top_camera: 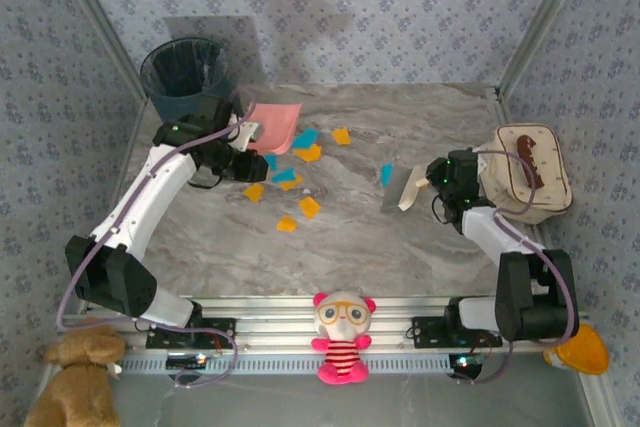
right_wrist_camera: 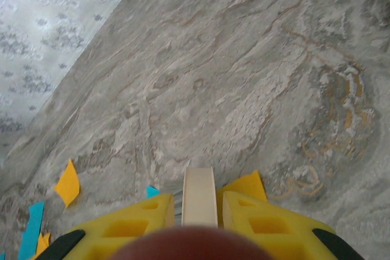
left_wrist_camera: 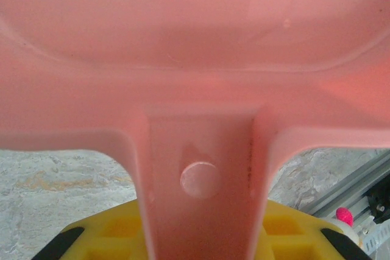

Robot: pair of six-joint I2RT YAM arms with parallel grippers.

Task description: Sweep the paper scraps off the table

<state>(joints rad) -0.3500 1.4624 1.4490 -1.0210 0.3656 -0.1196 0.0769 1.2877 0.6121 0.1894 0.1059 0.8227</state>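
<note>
Orange and cyan paper scraps lie scattered on the marble table, left of centre; one cyan scrap lies apart, beside the brush. My left gripper is shut on the handle of the pink dustpan, whose pan sits at the far left of the scraps. My right gripper is shut on the cream handle of a small brush, bristles down on the table. In the right wrist view an orange scrap and a cyan scrap lie left of the brush, another orange scrap just behind my fingers.
A dark bin stands at the back left corner, just beyond the dustpan. A beige pouch lies at the right edge behind my right arm. Plush toys sit on the front rail. Floral walls close in the table.
</note>
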